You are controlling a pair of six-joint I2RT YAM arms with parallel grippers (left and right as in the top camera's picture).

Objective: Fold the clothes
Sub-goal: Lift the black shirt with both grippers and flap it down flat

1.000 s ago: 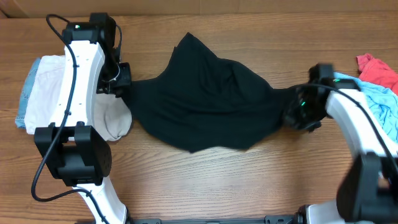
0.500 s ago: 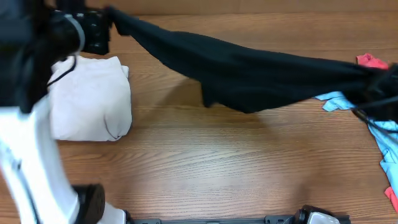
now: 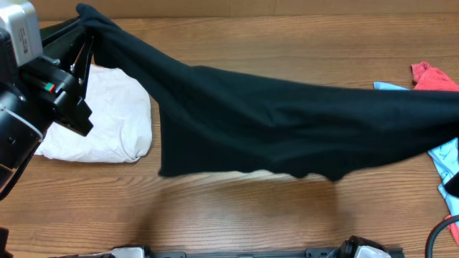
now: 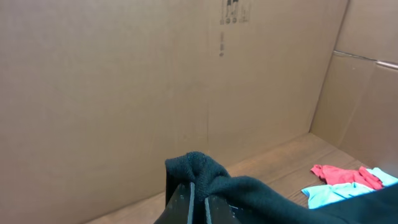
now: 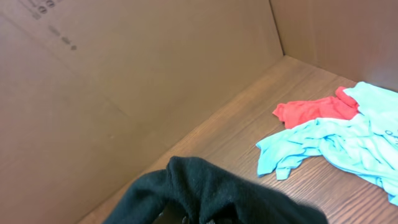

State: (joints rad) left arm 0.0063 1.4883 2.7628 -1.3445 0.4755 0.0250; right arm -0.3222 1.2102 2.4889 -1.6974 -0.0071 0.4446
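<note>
A large black T-shirt (image 3: 287,122) hangs stretched in the air across the table, from the far left corner to the right edge. My left gripper (image 3: 84,21) is shut on its left end. In the left wrist view the fingertips (image 4: 186,202) pinch a bunch of the black fabric (image 4: 202,169). In the right wrist view the shirt's other end (image 5: 211,190) is bunched over my right gripper (image 5: 205,218) and hides the fingers. A folded cream garment (image 3: 107,122) lies on the table at the left. Red clothes (image 3: 432,76) and light blue clothes (image 3: 448,154) lie at the right.
Cardboard walls (image 4: 124,93) close off the back and the right side of the wooden table (image 3: 237,215). The red cloth (image 5: 311,111) and the light blue cloth (image 5: 336,146) lie near the right back corner. The left arm's body (image 3: 29,107) hangs over the cream garment's left side.
The black T-shirt, bunched on the table a second ago, has been lifted and pulled out wide between both grippers. Its lower edge now hangs further toward the table's front.
</note>
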